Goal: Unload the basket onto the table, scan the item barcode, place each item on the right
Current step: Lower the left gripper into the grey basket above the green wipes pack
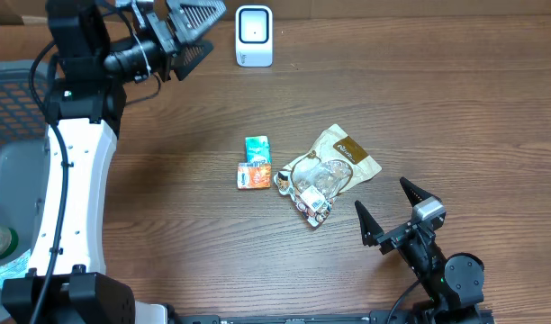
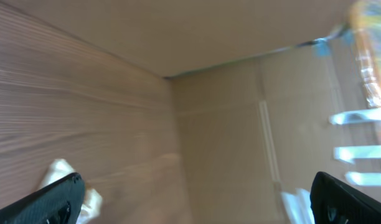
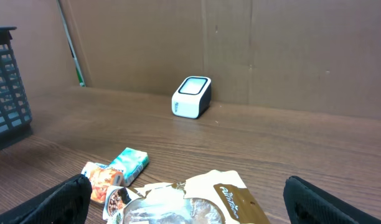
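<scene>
Our right gripper (image 1: pixel 380 193), jaws wide and empty, is the nearer one. The brown pouch (image 1: pixel 347 153) lies just ahead and to its left at mid-table, its long axis slanting across in front of it, with a clear window in its own face. A teal packet (image 1: pixel 257 148) and an orange packet (image 1: pixel 254 175) lie beyond. Our left gripper (image 1: pixel 214 27), equally wide, hangs beside the scanner (image 1: pixel 254 36), well apart.

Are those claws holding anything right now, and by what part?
Nothing is held. The left gripper and right gripper are both open and empty.
</scene>
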Motion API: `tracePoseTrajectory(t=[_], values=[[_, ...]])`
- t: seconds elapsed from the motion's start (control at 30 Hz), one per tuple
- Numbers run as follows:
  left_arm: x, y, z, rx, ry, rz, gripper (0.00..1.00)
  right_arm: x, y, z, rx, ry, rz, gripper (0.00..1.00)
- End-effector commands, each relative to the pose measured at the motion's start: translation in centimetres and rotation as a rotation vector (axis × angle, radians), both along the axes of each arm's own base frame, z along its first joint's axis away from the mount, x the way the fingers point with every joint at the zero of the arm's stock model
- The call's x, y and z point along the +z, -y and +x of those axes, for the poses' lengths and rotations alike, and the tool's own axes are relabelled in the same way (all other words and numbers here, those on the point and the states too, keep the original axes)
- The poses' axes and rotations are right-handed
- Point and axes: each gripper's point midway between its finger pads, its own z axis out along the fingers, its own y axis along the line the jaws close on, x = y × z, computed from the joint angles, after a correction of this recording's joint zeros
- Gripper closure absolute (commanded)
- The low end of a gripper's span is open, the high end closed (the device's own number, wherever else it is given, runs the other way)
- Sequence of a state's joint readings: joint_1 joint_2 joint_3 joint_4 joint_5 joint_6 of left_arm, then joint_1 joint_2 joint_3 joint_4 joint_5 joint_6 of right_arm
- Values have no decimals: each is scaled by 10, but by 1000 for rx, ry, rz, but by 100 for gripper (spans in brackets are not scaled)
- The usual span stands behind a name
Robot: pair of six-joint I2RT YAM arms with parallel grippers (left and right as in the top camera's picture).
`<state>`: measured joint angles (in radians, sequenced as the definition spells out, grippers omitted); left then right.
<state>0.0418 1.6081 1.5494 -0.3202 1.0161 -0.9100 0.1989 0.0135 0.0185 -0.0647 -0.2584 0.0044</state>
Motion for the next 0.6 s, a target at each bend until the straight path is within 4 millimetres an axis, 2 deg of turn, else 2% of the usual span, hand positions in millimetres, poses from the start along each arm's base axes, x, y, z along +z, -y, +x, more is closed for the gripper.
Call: tracePoseTrajectory(t=[0.0,0.17,0.27,0.37,0.57], values=[[-12,4,4,13,150,190,0,-1,-1,0,2,4,4,0],[-56,-9,1,81,92,434,0,-1,-1,0,2,4,4,0],[-65,-18,-7,105,93,586,0,-1,-1,0,2,4,4,0],[-58,-26,-18,138,108,738,0,-1,-1,0,2,4,4,0],[-11,-42,-60,222,148,1086,0,-1,-1,0,2,4,4,0]])
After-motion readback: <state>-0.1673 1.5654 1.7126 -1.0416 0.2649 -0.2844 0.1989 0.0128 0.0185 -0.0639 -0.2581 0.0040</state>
